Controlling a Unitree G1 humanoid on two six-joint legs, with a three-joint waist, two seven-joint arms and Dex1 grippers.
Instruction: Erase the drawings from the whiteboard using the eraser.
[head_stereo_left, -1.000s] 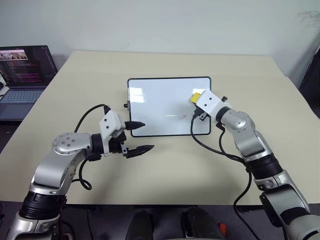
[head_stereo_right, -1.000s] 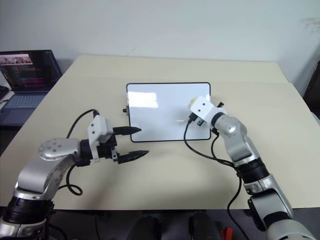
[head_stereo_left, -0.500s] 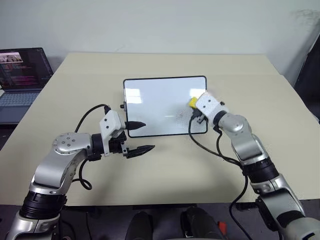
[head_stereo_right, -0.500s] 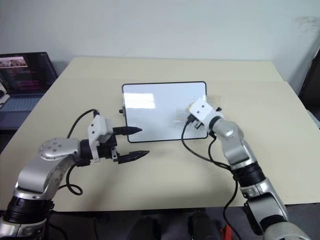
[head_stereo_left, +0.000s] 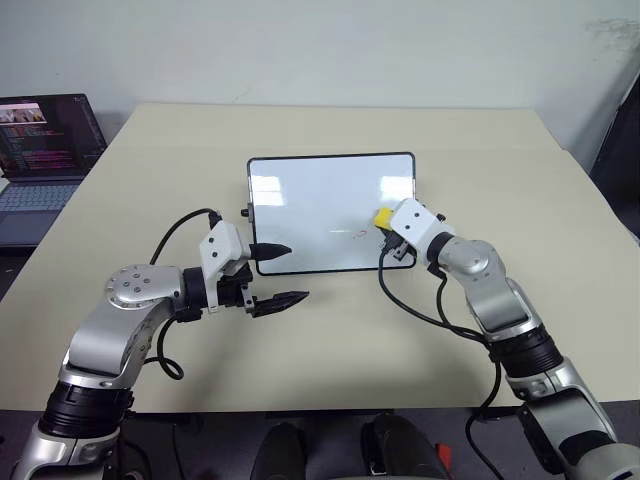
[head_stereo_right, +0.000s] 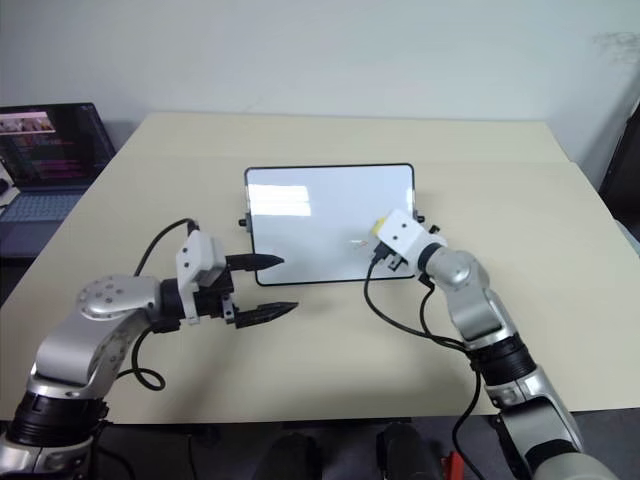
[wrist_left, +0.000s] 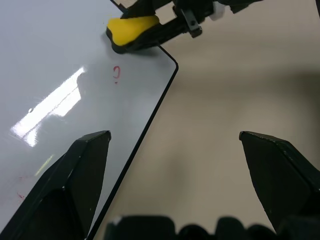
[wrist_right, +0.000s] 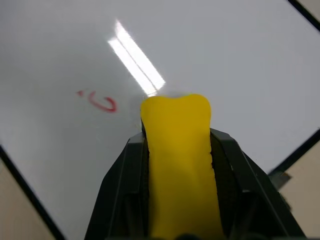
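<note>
Beige table (head_stereo_left: 330, 330) by a pale wall, laptop (head_stereo_left: 40, 150) at left. Whiteboard (head_stereo_left: 310, 205) lies mid-table, red drawings (wrist_right: 102, 103) remaining. Right gripper (head_stereo_left: 385, 222) pinches eraser (wrist_right: 180, 160) on the board; left gripper (head_stereo_left: 280, 275) spread.

The place looks like an office or a lab room: a plain beige worktop (head_stereo_left: 330, 330) stands before a bare pale wall (head_stereo_left: 330, 50), and an open laptop (head_stereo_left: 40, 150) with code on its screen sits beside it.

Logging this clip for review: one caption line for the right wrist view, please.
Right hand shut on the yellow eraser, its tip over the whiteboard beside a small red drawing.
</note>
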